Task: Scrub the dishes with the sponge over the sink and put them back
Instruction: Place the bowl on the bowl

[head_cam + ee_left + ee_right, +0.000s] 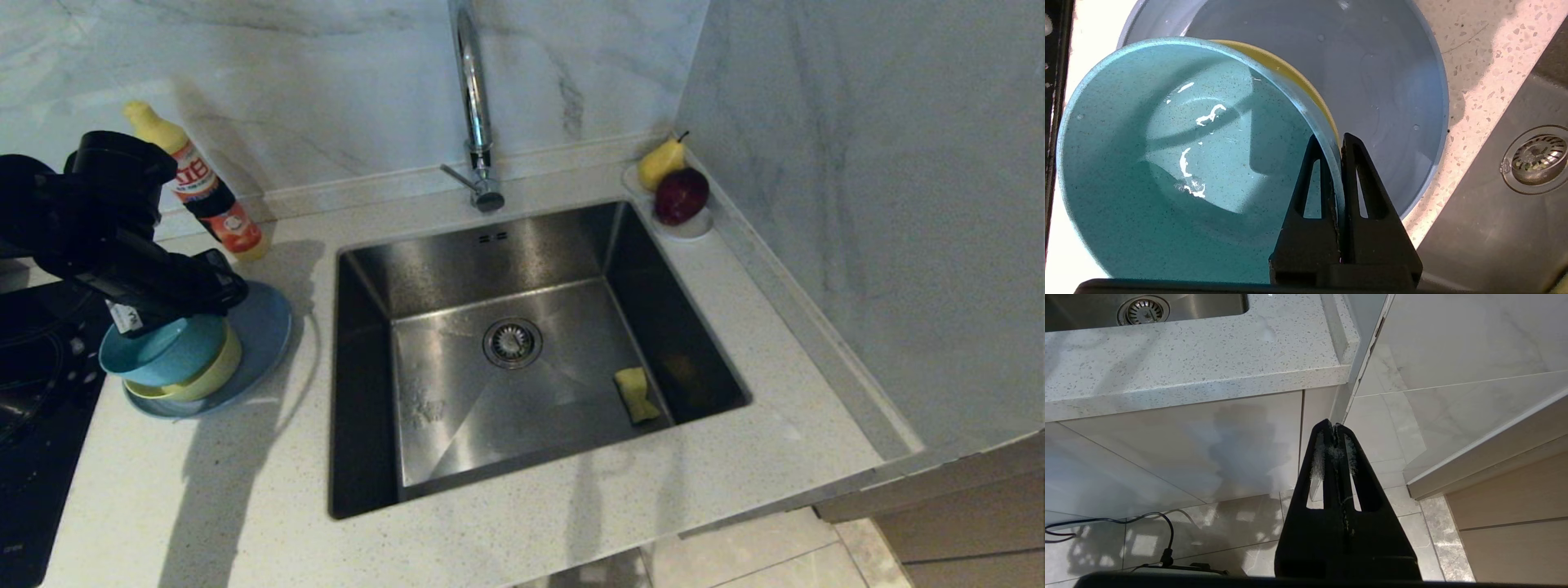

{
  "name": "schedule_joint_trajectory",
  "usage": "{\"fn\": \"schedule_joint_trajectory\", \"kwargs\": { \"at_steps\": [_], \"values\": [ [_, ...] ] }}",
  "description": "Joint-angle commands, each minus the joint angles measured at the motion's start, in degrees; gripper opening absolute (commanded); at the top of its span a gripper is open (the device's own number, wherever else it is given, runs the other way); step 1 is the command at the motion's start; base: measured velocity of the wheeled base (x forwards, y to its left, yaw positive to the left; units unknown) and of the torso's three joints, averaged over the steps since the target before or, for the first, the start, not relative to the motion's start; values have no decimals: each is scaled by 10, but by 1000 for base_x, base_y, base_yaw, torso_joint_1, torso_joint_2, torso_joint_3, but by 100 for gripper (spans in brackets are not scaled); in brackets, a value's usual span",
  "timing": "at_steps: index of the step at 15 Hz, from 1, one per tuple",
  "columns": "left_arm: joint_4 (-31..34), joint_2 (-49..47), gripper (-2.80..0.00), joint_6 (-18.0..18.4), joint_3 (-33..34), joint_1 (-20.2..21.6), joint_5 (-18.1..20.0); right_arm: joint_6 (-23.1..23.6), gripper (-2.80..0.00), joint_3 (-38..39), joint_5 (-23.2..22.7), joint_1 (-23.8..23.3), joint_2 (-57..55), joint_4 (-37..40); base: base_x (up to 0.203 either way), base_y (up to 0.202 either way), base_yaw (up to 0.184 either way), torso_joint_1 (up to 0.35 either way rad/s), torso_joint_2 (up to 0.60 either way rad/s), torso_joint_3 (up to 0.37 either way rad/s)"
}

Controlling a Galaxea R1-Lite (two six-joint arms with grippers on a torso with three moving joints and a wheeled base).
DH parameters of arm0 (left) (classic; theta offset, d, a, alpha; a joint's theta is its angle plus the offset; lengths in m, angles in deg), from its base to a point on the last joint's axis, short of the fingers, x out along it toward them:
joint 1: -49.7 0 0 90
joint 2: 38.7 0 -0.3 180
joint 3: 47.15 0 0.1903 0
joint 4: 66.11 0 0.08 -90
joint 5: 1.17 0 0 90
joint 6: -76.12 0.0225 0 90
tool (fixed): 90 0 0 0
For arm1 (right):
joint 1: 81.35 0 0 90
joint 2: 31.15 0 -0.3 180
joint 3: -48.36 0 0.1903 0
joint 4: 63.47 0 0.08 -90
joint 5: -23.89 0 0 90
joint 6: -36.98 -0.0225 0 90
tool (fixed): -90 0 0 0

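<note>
A kitchen desk (506, 506) beside the sink (522, 343): the left gripper (1338, 141) pinches the rim of the teal bowl (1167, 163), one finger inside the wall and one outside; the bowl sits tilted in the yellow bowl (214, 373), and both rest on the grey-blue plate (265, 327) at the sink's left edge. The sponge (636, 394) lies alone on the basin floor near the front right corner, well apart from the drain strainer (512, 342); nothing grips it. The right gripper (1334, 426) hangs higher than the desk, out past its front edge over the floor, its fingers pressed together on nothing. By this showing the job looks barely begun or at a hand-over between dishes: one bowl is gripped at the stack, no dish is over the basin, and the scrubbing of at least this bowl seems still to come. Room is open across the basin; the tight spots are the sink's near lip just beside the plate, the detergent bottle (204, 184) behind the stack, the dark hob (33, 392) on its far side, and the tall tap (473, 98) at the back.
</note>
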Motion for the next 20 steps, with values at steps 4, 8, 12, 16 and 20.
{"fn": "schedule_joint_trajectory", "kwargs": {
  "at_steps": [4,8,12,16,20],
  "values": [
    [2,-2,-280,4,1,1,-2,1,-280,0,0,0,1,0,0,0,0,0,0,0],
    [3,-5,-280,5,6,1,-28,1,-280,0,0,0,1,0,0,0,0,0,0,0],
    [3,-10,0,7,1,1,-30,1,-280,0,0,0,1,0,0,0,0,0,0,0],
    [2,-1,0,6,-10,1,-27,1,-280,0,0,0,1,0,0,0,0,0,0,0],
    [8,44,0,1,-38,1,-7,1,-280,0,0,0,1,0,0,0,0,0,0,0]
  ]
}}
